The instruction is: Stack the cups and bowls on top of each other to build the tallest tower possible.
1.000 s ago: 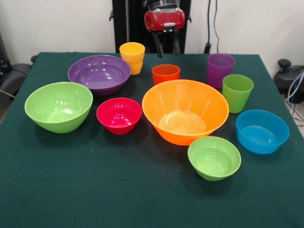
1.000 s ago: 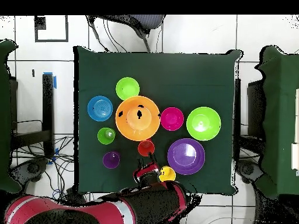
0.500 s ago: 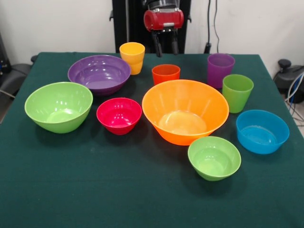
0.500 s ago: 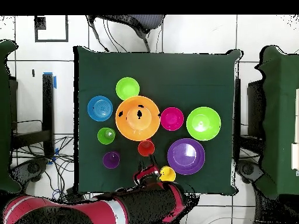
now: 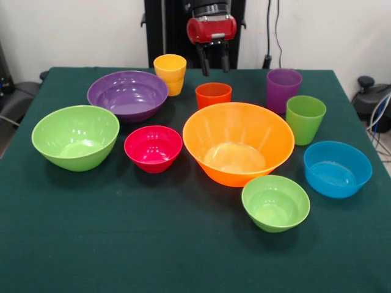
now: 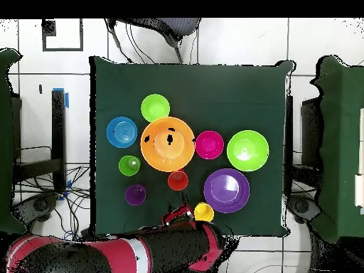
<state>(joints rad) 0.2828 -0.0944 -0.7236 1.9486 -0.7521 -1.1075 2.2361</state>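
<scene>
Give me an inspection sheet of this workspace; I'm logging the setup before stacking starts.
Surface: green cloth table, flat and covering the top.
Job's things: orange bowl, purple bowl, big light green bowl, magenta-red bowl, small light green bowl, blue bowl; all upright, separate, none stacked. Cups: yellow cup, orange cup, purple cup, green cup, all upright.
Clutter: nothing seen.
Grippers: gripper open, empty, raised at the far edge between the yellow and orange cups.
Cables: cables hang on the wall behind; more on the floor beside the table in the overhead view.
Surroundings: white wall, tiled floor, a chair at the table's near side.
</scene>
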